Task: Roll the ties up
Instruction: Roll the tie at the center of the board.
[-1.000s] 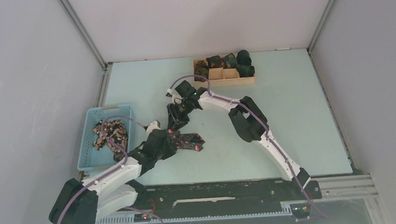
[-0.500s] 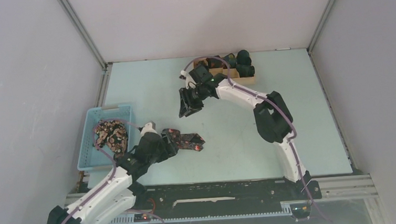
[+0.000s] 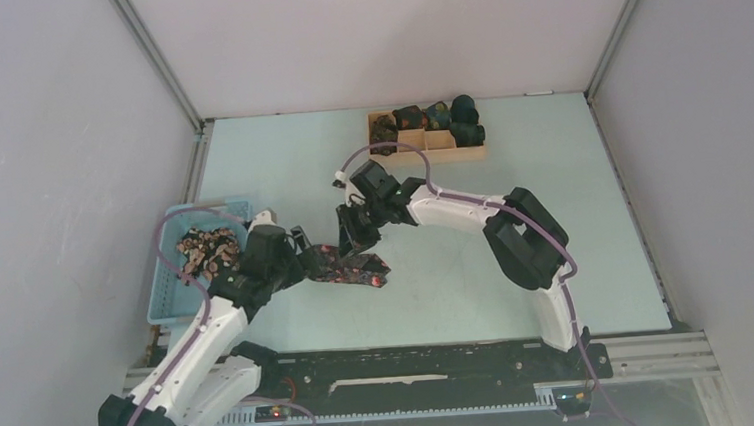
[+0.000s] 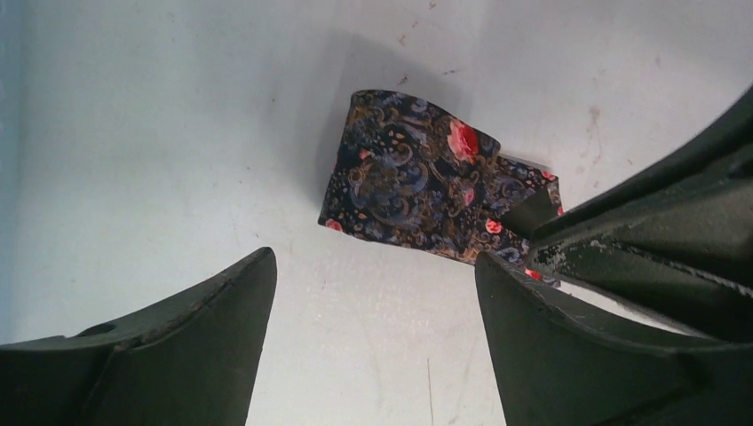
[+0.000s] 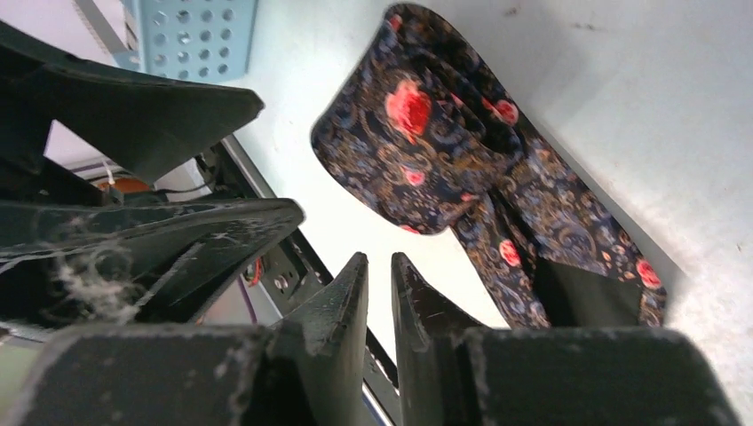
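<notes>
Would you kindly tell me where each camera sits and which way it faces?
Top external: above, behind the bases, looking down on the table; shows both arms, left gripper and right gripper by the tie.
Left wrist: low over the table, facing the tie between its own open fingers.
Right wrist: looking down at the tie past its own nearly closed fingers.
Both wrist views share the tie.

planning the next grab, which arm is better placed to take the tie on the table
Likely left: the left gripper is wide open, facing the tie's folded end. The right gripper is nearly shut and would have to open first.
</notes>
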